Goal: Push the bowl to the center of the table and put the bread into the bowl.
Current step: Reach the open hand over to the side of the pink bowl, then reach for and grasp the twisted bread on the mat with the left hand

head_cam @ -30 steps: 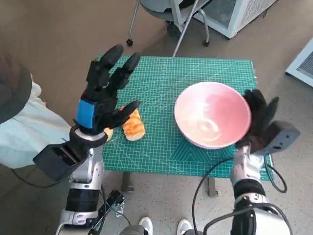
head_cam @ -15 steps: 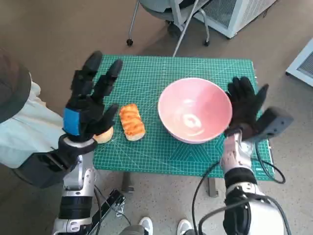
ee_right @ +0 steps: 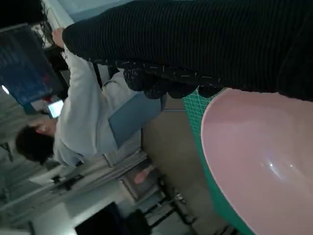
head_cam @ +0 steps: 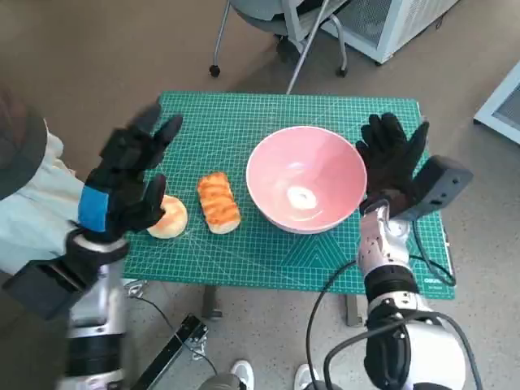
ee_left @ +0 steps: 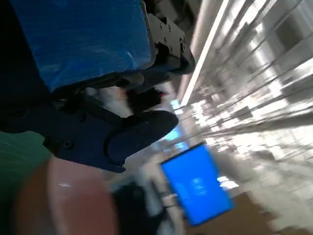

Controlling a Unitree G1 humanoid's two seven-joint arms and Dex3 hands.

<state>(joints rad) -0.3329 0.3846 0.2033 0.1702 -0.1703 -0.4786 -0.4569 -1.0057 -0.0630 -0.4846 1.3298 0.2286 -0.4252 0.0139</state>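
Note:
The pink bowl (head_cam: 305, 188) stands near the middle of the green cutting mat (head_cam: 244, 130); it also fills part of the right wrist view as the bowl (ee_right: 264, 161). My right hand (head_cam: 392, 158), gloved and with fingers spread, presses flat against the bowl's right rim. A golden bread roll (head_cam: 218, 202) lies just left of the bowl, and a round pale bun (head_cam: 168, 217) lies further left. My left hand (head_cam: 122, 183) hovers open above the mat's left edge, over the round bun, holding nothing.
A person in pale clothing (head_cam: 28, 203) sits at the left edge, also seen as a person (ee_right: 83, 122) in the right wrist view. A chair base (head_cam: 284, 32) and a white unit (head_cam: 398, 20) stand beyond the table. Cables hang below the front edge.
My right hand has pushed the bowl leftward toward the middle of the mat. My left hand has drawn back left and lower, uncovering the bread and the round bun.

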